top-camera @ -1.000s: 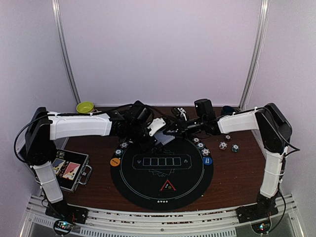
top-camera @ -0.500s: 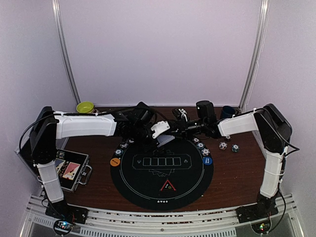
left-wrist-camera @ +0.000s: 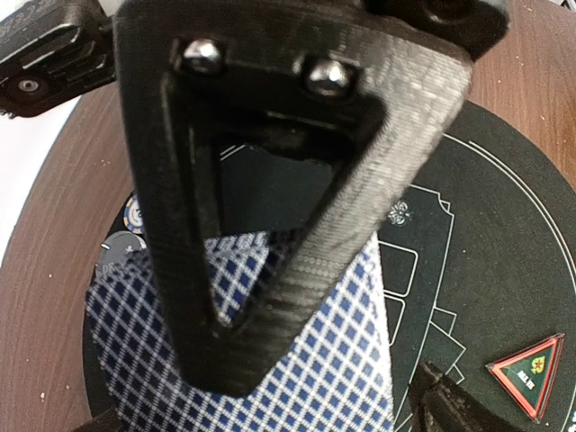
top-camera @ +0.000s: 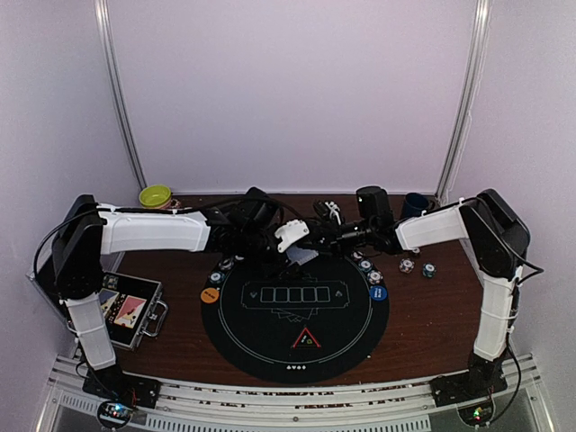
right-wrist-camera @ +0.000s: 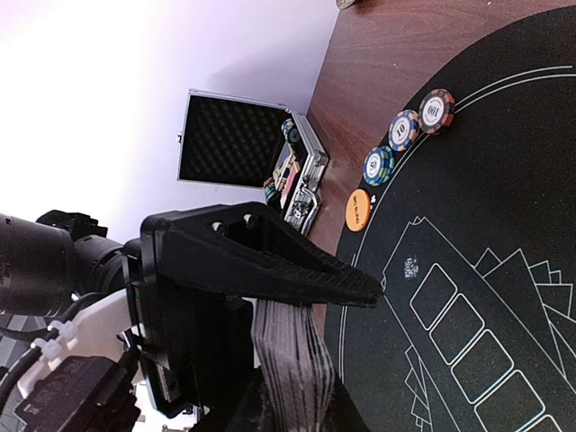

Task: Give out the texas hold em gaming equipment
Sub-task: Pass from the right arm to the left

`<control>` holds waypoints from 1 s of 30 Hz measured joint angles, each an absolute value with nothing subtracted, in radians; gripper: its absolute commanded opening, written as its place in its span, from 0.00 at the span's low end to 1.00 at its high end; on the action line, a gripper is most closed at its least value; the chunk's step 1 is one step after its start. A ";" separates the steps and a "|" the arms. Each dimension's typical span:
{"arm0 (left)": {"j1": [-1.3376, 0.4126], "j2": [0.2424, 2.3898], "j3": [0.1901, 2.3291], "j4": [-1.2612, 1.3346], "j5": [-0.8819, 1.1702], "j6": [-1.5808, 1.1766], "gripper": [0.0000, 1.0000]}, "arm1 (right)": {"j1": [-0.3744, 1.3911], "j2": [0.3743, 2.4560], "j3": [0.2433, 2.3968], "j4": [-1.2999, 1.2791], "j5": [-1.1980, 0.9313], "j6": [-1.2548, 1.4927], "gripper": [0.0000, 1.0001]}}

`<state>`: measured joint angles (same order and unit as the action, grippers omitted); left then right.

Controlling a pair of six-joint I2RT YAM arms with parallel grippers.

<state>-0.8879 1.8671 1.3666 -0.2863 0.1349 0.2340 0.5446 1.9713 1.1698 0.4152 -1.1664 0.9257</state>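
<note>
The right tool (top-camera: 313, 239) is grasping 1 deck of cards (right-wrist-camera: 286, 346) above the black mat (top-camera: 360, 315); the left tool (top-camera: 284, 241) is hovering over it, and I cannot tell whether it is gripping.

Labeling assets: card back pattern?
Blue-and-white diamond lattice on the cards; clearest in left wrist view.

In the top view the left arm (top-camera: 148, 229) and the right arm (top-camera: 432, 225) stretch in level from the frame's two sides, and their wrists meet just above centre. The right pincer (top-camera: 315, 241) is clamped on a stack of playing cards (left-wrist-camera: 297, 360). The left pincer (left-wrist-camera: 270, 409) faces it with jaws apart, one tip on either side of those cards.
</note>
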 measured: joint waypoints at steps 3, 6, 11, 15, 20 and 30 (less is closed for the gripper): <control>-0.882 1.864 1.365 -0.279 0.144 0.234 0.85 | 0.545 1.971 1.170 0.413 -1.163 0.922 0.00; -0.877 1.864 1.365 -0.270 0.155 0.234 0.81 | 0.545 1.972 1.170 0.411 -1.162 0.920 0.00; -0.870 1.864 1.365 -0.263 0.167 0.234 0.76 | 0.545 1.981 1.170 0.411 -1.161 0.920 0.00; -0.867 1.864 1.365 -0.259 0.171 0.234 0.75 | 0.546 1.986 1.170 0.408 -1.159 0.920 0.00; -0.865 1.864 1.365 -0.259 0.179 0.234 0.89 | 0.546 1.986 1.170 0.407 -1.157 0.920 0.00; -0.865 1.873 1.365 -0.259 0.174 0.234 0.81 | 0.546 1.986 1.170 0.407 -1.151 0.923 0.00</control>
<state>-0.8654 1.8729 1.3651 -0.2588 0.1741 0.2344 0.5457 1.9862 1.1698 0.4072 -1.1511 0.9226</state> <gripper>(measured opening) 0.816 0.131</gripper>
